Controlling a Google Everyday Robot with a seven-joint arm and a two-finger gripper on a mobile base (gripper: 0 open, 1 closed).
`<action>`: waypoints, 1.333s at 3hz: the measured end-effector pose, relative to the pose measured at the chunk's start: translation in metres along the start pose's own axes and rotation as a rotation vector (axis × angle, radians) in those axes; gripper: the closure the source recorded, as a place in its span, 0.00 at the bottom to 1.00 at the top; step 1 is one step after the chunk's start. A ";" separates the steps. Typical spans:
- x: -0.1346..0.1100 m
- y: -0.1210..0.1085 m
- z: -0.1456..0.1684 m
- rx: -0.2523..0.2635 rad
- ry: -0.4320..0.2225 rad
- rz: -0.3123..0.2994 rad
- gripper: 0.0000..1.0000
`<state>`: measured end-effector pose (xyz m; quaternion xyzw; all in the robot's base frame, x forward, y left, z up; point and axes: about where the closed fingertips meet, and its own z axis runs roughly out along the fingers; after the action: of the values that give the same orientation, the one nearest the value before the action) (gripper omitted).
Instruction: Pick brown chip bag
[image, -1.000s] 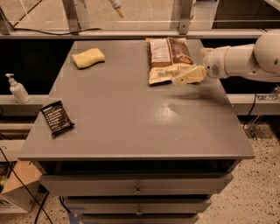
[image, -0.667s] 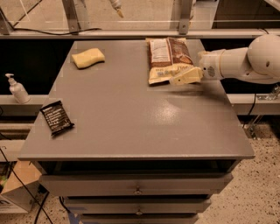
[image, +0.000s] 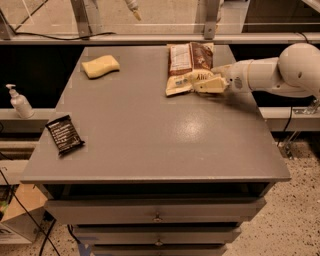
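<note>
Hand (image: 208, 84) at brown chip bag (image: 189, 61), far right of table (image: 150, 145)

On the table (image: 150, 145): sponge (image: 100, 65) back-left, wrapper (image: 64, 134) front-left, chip bag (image: 189, 65) back-right (hand (image: 204, 85) at its front edge).

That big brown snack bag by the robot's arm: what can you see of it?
The brown chip bag lies flat on the grey table, toward its far right side. It looks crinkly, brown and cream, with a white printed panel on its left half. The gripper, reaching in from the right, is at the bag's near right corner and seems to touch it. Nothing else touches it.
</note>
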<state>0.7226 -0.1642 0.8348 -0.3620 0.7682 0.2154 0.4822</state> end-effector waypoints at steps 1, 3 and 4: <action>-0.009 0.004 0.002 -0.022 0.021 -0.018 0.64; -0.064 0.031 -0.014 -0.105 0.019 -0.162 1.00; -0.080 0.046 -0.018 -0.146 0.011 -0.207 1.00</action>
<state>0.6985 -0.1187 0.9132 -0.4746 0.7117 0.2179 0.4699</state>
